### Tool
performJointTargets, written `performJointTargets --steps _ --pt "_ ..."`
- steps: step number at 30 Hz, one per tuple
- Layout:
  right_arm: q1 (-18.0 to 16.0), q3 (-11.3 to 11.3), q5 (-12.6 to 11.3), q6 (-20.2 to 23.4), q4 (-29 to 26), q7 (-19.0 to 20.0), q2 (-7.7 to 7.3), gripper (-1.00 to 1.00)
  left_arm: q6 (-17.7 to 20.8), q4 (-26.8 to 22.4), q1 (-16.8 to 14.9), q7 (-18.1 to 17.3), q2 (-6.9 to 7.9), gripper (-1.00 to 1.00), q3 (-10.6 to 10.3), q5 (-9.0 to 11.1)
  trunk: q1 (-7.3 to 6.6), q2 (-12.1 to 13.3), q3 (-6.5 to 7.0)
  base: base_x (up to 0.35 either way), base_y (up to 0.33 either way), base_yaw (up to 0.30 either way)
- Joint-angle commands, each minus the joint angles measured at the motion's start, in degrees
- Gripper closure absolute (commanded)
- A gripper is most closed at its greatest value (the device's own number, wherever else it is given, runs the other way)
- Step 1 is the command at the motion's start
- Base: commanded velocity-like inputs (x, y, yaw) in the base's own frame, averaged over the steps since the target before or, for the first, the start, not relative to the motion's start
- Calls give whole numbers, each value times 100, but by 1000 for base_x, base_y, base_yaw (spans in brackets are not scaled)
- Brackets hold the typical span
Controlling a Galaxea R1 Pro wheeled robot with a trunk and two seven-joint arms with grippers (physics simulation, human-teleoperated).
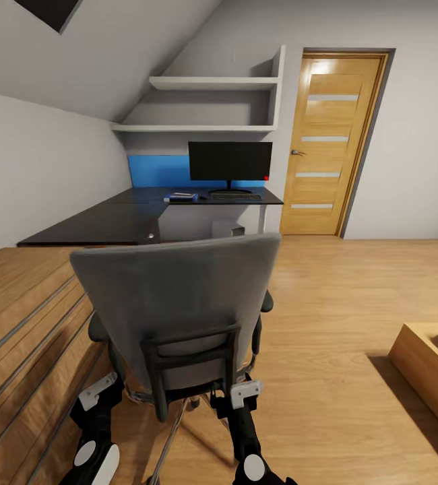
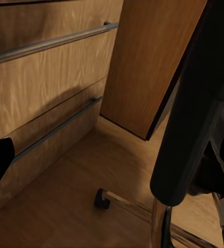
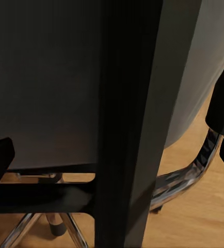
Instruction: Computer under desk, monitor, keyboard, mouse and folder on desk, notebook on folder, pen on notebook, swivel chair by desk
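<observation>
The grey swivel chair stands right in front of me with its back to me, a short way from the dark L-shaped desk. On the desk are the black monitor, the keyboard, the small mouse and a low blue-and-white stack; I cannot tell its items apart. The computer shows under the desk. My left gripper is open beside the chair's armrest. My right gripper is open, with the black upright of the chair back between its fingers.
A wooden dresser with long drawer handles runs along my left, close to the chair's base and caster. A wooden door stands right of the desk and wall shelves above it. A bed corner juts in at right.
</observation>
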Motion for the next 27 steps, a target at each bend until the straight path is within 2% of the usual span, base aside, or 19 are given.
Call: performJointTargets --steps 1,15,27 --pt "-7 25 -37 -34 10 -29 0 -100 -27 0 -3 -5 -2 -100 1 45 -1 -2 -5 23 0 0" --pt "-7 25 -32 -37 17 -29 0 -100 -22 0 -3 -5 -10 -100 -6 45 -1 -2 54 8 -7 0" --pt "-7 25 -28 -37 17 -29 0 -100 -21 0 -3 -13 -10 -100 -8 45 -1 -2 60 49 -246 0"
